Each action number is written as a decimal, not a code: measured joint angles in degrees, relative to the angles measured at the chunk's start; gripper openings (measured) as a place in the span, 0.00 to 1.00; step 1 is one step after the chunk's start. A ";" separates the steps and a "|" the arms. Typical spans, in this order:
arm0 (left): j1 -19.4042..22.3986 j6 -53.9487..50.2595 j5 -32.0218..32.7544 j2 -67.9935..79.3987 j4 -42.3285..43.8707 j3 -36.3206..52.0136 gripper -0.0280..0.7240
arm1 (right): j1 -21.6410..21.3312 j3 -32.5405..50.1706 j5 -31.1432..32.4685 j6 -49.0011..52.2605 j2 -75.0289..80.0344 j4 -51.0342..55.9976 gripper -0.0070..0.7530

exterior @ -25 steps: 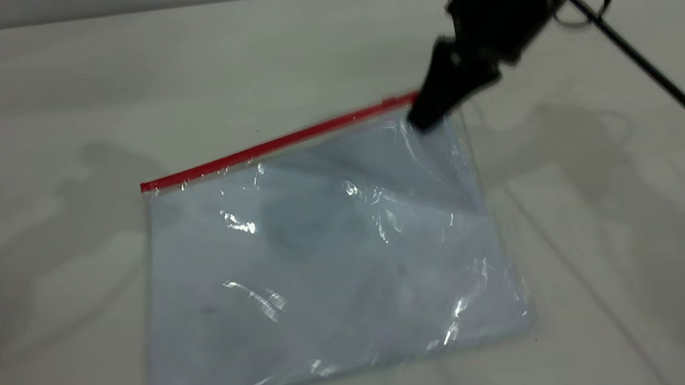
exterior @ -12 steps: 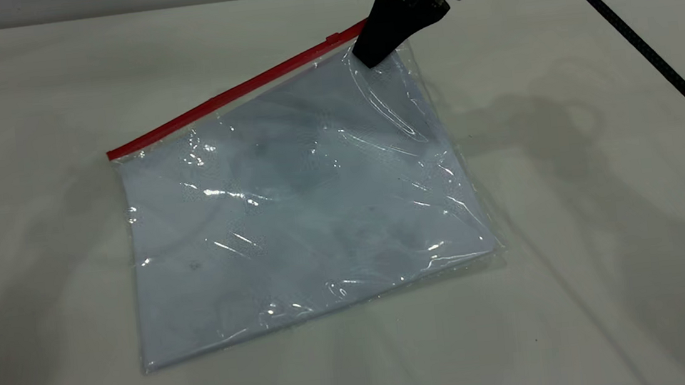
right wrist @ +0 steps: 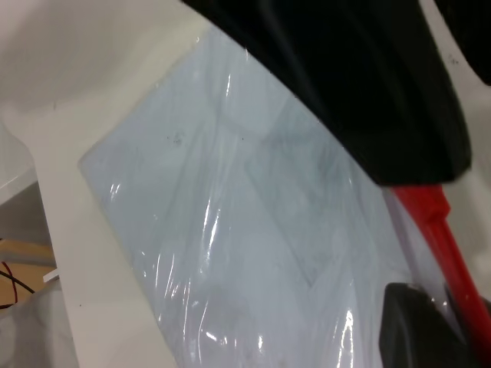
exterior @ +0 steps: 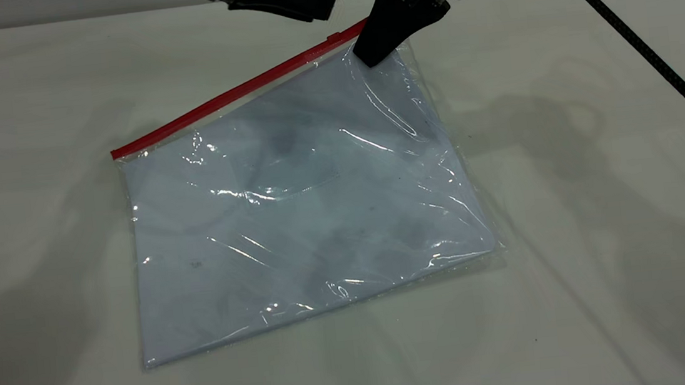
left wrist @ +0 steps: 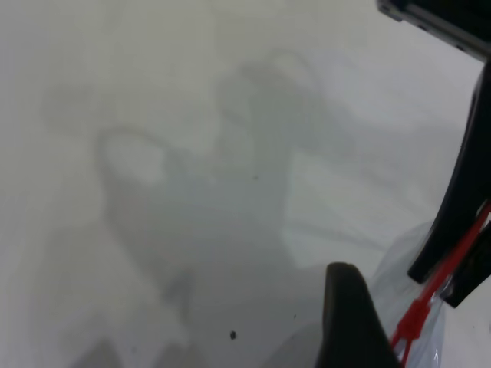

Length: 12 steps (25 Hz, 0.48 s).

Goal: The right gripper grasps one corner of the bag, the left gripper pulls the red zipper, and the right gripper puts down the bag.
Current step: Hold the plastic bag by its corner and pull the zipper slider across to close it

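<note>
The bag is see-through and crinkly, with white sheets inside. Most of it is laid flat on the white table. The red zipper is seen along its far edge, with a small slider tab. The corner of the bag is lifted and pinched in the clenched jaws of the right gripper. The left gripper is held just above the slider; its jaws are open.

White table, clear bag lying on it
</note>
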 joint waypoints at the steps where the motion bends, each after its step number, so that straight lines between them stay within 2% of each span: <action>1: -0.07 -0.06 0.03 0.11 0.18 -0.20 0.69 | 0.00 0.00 -0.14 0.00 0.00 0.00 0.05; 12: -2.27 -0.18 -0.31 1.34 2.06 -0.59 0.68 | 0.00 0.00 -0.25 0.00 0.00 0.06 0.05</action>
